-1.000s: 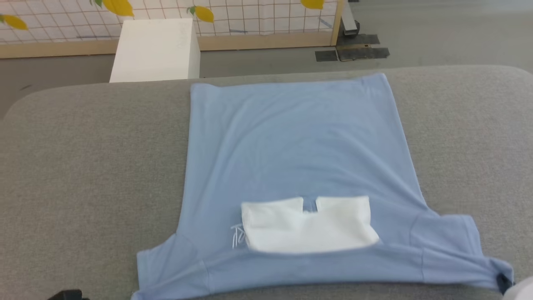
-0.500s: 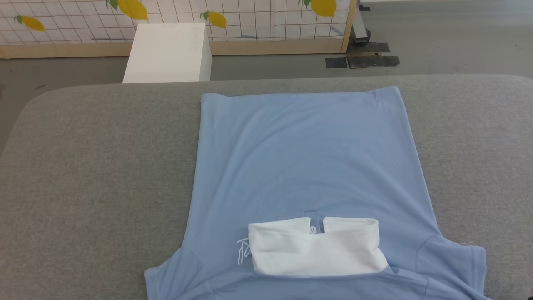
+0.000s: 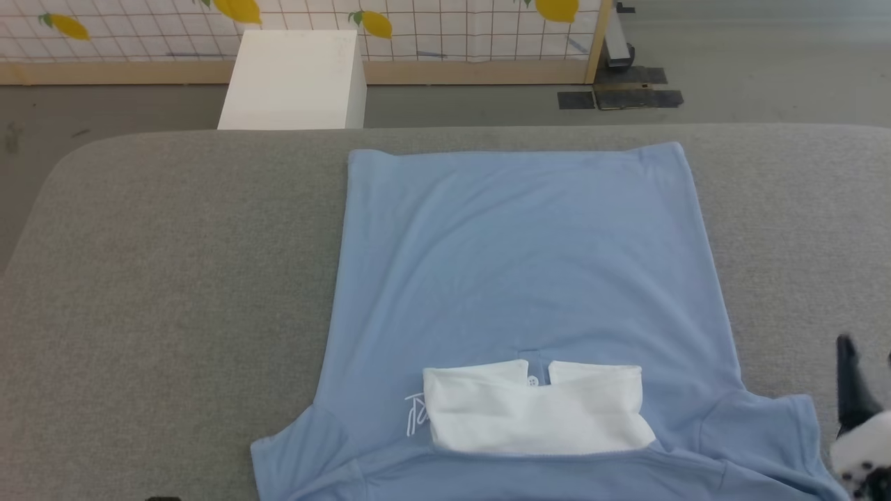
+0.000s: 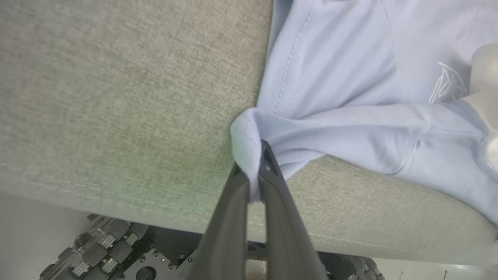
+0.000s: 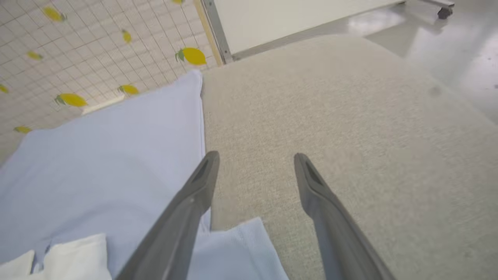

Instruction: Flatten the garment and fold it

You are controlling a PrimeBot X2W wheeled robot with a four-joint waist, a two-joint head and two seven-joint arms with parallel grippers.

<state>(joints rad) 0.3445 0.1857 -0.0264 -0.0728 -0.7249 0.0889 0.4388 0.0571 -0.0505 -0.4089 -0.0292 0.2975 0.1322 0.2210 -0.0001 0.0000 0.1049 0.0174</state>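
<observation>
The garment point(image 3: 522, 264), a light blue shirt, lies spread flat on the grey padded table point(image 3: 174, 278). Its white collar point(image 3: 536, 410), script logo and a button are at the near end, and its hem is at the far edge. In the left wrist view my left gripper point(image 4: 253, 171) is shut on the bunched edge of the left sleeve point(image 4: 330, 128) at the table's near edge. My right gripper point(image 3: 867, 348) hovers open just right of the right sleeve point(image 3: 766, 431). In the right wrist view my right gripper point(image 5: 255, 157) holds nothing, with the sleeve point(image 5: 237, 252) lying below its fingers.
A white box point(image 3: 292, 80) stands on the floor beyond the table's far edge, before a lemon-patterned grid wall point(image 3: 431, 28) with a wooden base. Dark floor plates point(image 3: 619, 97) lie at the back right. Bare grey padding runs along both sides of the shirt.
The right gripper has opened, let go of the right sleeve tip and come up beside it. The head camera has shifted, so the whole picture has moved. The left grip is unchanged.
</observation>
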